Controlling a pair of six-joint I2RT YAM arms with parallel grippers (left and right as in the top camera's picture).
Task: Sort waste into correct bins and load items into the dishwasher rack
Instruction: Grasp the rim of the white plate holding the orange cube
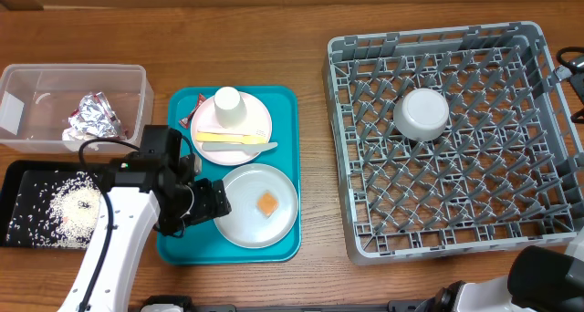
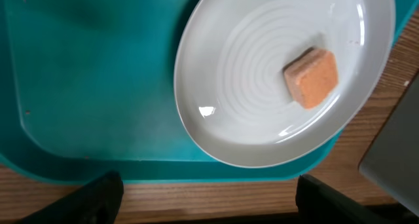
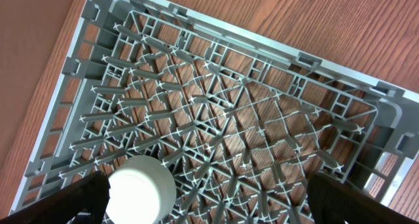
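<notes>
Overhead view, left to right.

1. Tub (image 1: pixel 55 79): clear, far left at the back. Foil (image 1: pixel 91 118) lies crumpled inside, toward its right end.
2. Black tray (image 1: pixel 23 180): just in front of the tub. Rice (image 1: pixel 71 207) is scattered over it, thickest right of centre.
3. Left gripper (image 1: pixel 217 202): low over the teal tray (image 1: pixel 285 111), at the left edge of the grey plate. In the left wrist view, both fingers (image 2: pixel 98 198) sit at the bottom corners, spread wide with nothing between them.
4. Red wrapper (image 1: pixel 196 100): small, on the teal tray just beside the pink plate's upper left edge.
5. Pink plate (image 1: pixel 255 120): back half of the teal tray. It carries the cup (image 1: pixel 227 105), mouth down, plus a yellow utensil (image 1: pixel 228 137) and a pale utensil (image 1: pixel 251 147) lying flat across its front.
6. Grey plate (image 1: pixel 246 221): front half of the teal tray, its rim near the pink plate. An orange square (image 1: pixel 267 203) rests just right of its centre.
7. Rack (image 1: pixel 342 148): right half of the table, well apart from the teal tray. A bowl (image 1: pixel 421 113) sits upside down among the pegs, back of centre.
8. Right gripper (image 3: pixel 206 185): seen in the right wrist view, above the rack. Its jaws are fully spread and hold nothing.
</notes>
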